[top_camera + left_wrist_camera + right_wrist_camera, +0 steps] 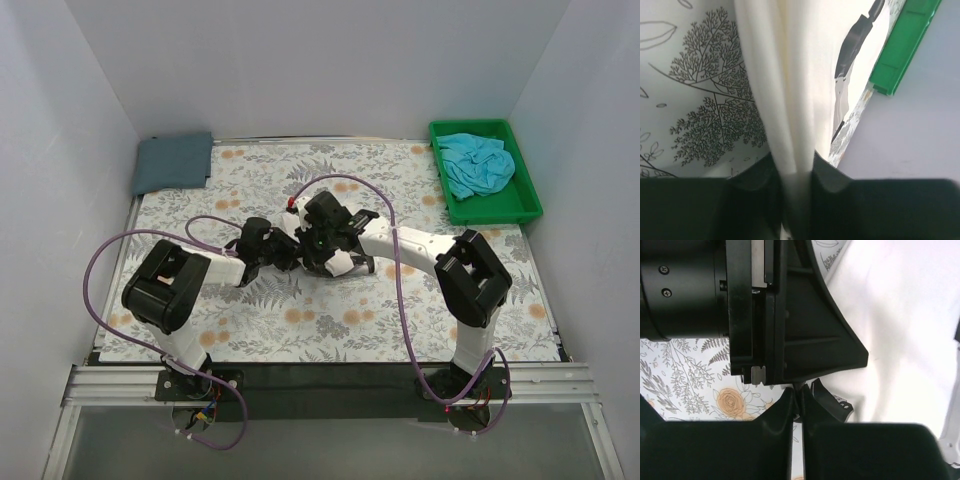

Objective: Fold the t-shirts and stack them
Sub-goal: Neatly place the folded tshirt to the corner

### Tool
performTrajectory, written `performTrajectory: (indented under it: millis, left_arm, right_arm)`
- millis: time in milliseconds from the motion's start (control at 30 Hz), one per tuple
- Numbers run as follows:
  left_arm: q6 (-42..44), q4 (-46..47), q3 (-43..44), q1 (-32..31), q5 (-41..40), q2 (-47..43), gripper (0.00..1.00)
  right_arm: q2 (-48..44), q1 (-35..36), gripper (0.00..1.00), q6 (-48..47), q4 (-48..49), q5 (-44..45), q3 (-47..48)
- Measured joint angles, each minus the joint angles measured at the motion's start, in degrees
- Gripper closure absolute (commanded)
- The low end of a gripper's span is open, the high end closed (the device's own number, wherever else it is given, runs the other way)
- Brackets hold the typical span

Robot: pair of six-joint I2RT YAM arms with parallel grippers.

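The cream-white t-shirt is bunched between both grippers over the middle of the table. From above only small patches of this cream-white t-shirt show under the arms. My left gripper is shut on a thick fold of it. My right gripper is shut on a thin bit of the same shirt, right against the left gripper's body. The two grippers meet, left and right. A slate blue-grey t-shirt lies folded at the back left. A turquoise t-shirt lies crumpled in the bin.
A green bin stands at the back right corner. The floral table cover spans the table. White walls close in the left, back and right sides. Purple cables loop over both arms.
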Motion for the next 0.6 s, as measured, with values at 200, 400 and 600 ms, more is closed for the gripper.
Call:
performTrajectory:
  millis: [200,400,600]
  left_arm:
    - [4.8,-2.3,-0.2,-0.1,-2.1,-0.6,1.0]
    - [19.4,-12.2,4.7,2.0,-5.3,-0.7,1.0]
    - [40.8,-24.3,20.0,7.4,-14.1,1.4,1.0]
  right_arm:
    - [-0.1,0.1,0.5,1.2,0.9,-0.3,-0.7]
    - [-6.9,-0.2,0.28,0.7,-0.2,4.3,-4.2]
    - [-20.0,-1.9,0.26,-1.1,-3.6,11.2,-10.8]
